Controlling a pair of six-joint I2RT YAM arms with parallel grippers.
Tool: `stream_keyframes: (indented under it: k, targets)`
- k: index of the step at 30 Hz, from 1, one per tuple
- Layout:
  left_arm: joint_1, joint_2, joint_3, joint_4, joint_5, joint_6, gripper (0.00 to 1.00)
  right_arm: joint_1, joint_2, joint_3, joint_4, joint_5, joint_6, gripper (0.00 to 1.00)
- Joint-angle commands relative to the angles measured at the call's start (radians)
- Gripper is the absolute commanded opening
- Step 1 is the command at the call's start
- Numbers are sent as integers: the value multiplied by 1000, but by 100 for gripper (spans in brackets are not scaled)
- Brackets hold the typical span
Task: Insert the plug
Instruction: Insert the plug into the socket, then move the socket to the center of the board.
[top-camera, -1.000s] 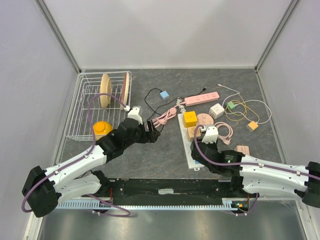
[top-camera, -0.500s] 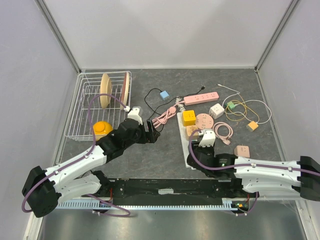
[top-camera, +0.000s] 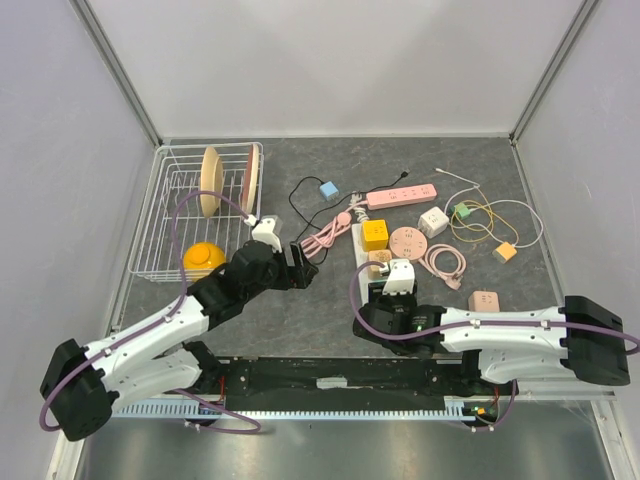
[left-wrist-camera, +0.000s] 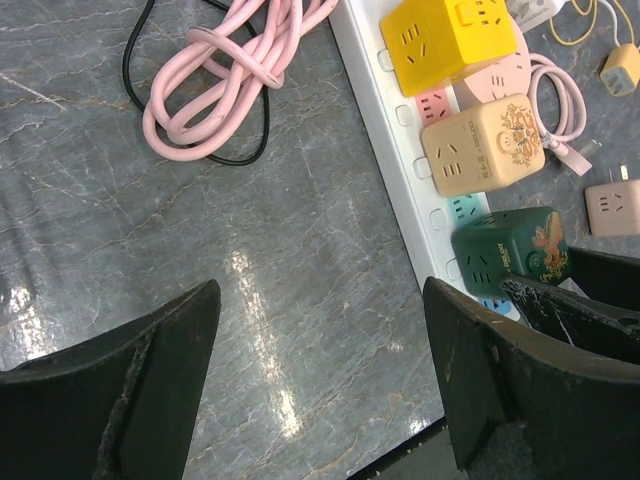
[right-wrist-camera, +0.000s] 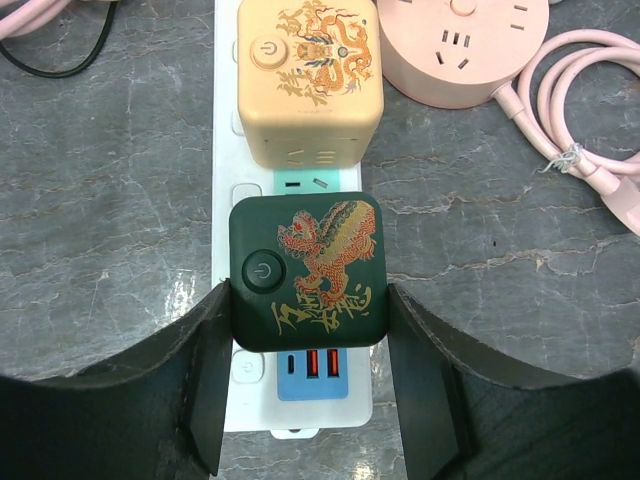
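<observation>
A dark green cube plug (right-wrist-camera: 305, 270) with a gold dragon sits on the near end of the white power strip (right-wrist-camera: 228, 120). My right gripper (right-wrist-camera: 305, 300) is shut on it, one finger on each side. From above, the right gripper (top-camera: 392, 288) hides the cube. The left wrist view shows the green cube (left-wrist-camera: 505, 250) resting on the strip (left-wrist-camera: 385, 110), just behind its blue USB panel. My left gripper (left-wrist-camera: 320, 295) hangs open over bare table left of the strip, holding nothing. Whether the pins are seated is hidden.
On the same strip sit a beige cube (right-wrist-camera: 310, 75) and a yellow cube (left-wrist-camera: 450, 40). A round pink socket (right-wrist-camera: 465, 40) and pink cable (right-wrist-camera: 570, 130) lie right of it. Coiled pink cable (left-wrist-camera: 230, 80) lies left. A wire rack (top-camera: 175, 215) stands far left.
My right gripper has shifted left, carrying the green cube, and the power strip has shifted with it. The left arm has hardly moved.
</observation>
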Motion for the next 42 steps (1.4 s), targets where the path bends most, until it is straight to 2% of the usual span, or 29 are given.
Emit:
stream_keyframes:
  k: [1, 7, 9, 10, 12, 13, 15, 16, 19, 24, 30, 34, 38, 42]
  targets:
    - [4, -36, -15, 32, -11, 15, 89, 20, 118, -55, -96, -382, 73, 0]
    - [4, -63, -14, 16, -7, 29, 89, 26, 124, 7, -94, -349, 49, 0]
    - [5, -71, -9, 6, -11, 41, 89, 26, 83, 50, -99, -303, 38, 13]
    - [4, -83, -4, -2, -12, 44, 89, 25, 67, 64, -99, -290, 33, 34]
    - [4, -92, 5, -17, -14, 57, 90, 20, 31, 102, -103, -255, 26, 49]
    - [4, -99, 8, -22, -15, 60, 90, 17, 21, 113, -106, -246, 21, 64]
    - [4, -114, 20, -36, -17, 73, 91, 7, -11, 151, -109, -223, 10, 76]
    - [5, -117, 25, -40, -17, 80, 91, 0, -23, 165, -109, -220, -5, 87]
    - [5, -140, 45, -65, -20, 104, 92, -42, -63, 206, -116, -226, -31, 98]
    - [4, -210, 68, -109, -38, 168, 93, -188, -155, 193, -108, -296, -56, 98]
    - [4, -318, 54, -133, -40, 305, 93, -347, -218, 131, -5, -477, -106, 98]
    - [4, -381, 11, -131, -1, 418, 93, -397, -168, 78, 97, -626, -94, 98]
    - [4, -433, -9, -160, -3, 486, 93, -405, -83, 65, 153, -658, -68, 98]
    - [4, -484, -44, -165, -17, 515, 93, -405, 33, 116, 203, -707, -109, 98]
